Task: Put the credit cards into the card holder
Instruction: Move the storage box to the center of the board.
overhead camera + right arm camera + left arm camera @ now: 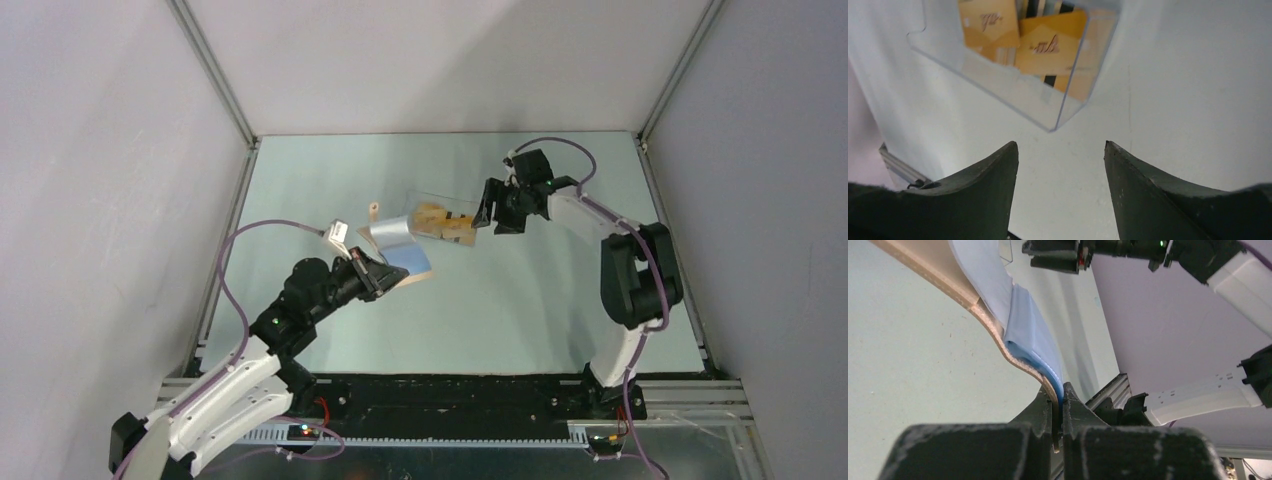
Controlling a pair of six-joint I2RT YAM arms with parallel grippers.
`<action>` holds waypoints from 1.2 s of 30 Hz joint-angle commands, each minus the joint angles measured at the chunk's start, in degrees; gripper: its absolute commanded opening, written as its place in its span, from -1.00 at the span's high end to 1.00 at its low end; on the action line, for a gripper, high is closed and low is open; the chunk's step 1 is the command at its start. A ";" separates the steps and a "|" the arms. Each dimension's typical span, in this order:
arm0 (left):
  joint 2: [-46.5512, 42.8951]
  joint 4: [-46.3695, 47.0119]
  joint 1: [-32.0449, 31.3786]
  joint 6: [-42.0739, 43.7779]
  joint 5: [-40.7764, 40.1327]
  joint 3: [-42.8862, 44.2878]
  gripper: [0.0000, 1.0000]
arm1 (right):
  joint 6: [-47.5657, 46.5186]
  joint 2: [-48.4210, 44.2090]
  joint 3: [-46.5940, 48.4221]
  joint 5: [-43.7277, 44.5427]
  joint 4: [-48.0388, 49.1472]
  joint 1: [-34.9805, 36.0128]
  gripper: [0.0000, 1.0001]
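1. The credit cards (1048, 47) sit in a clear tray (998, 87), ready to be picked.
2. The left gripper (1058, 412) pinches the card holder (1023, 335) by its edge and holds it up beside the tray, so it hangs open.
3. The right gripper (1060, 145) is spread wide near the tray and holds nothing.
4. I count one holder, one tray and at least three cards.
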 commanded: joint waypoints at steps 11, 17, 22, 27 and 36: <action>-4.92 0.91 0.50 3.62 2.47 -1.22 1.00 | -6.07 18.45 26.46 9.97 -16.30 1.66 0.14; -6.25 0.92 0.51 4.07 2.65 -1.79 1.00 | -8.31 19.23 25.59 8.87 -17.85 2.12 0.21; -6.21 0.92 0.44 4.38 3.02 -1.85 1.00 | -9.69 19.38 24.48 8.48 -18.35 2.41 0.44; -6.52 0.92 0.45 4.45 2.59 -2.36 1.00 | -12.63 18.37 23.23 7.78 -19.71 2.54 0.79; -6.92 0.54 0.72 5.32 1.67 -2.48 1.00 | -17.61 10.82 13.77 10.07 -20.25 2.57 0.91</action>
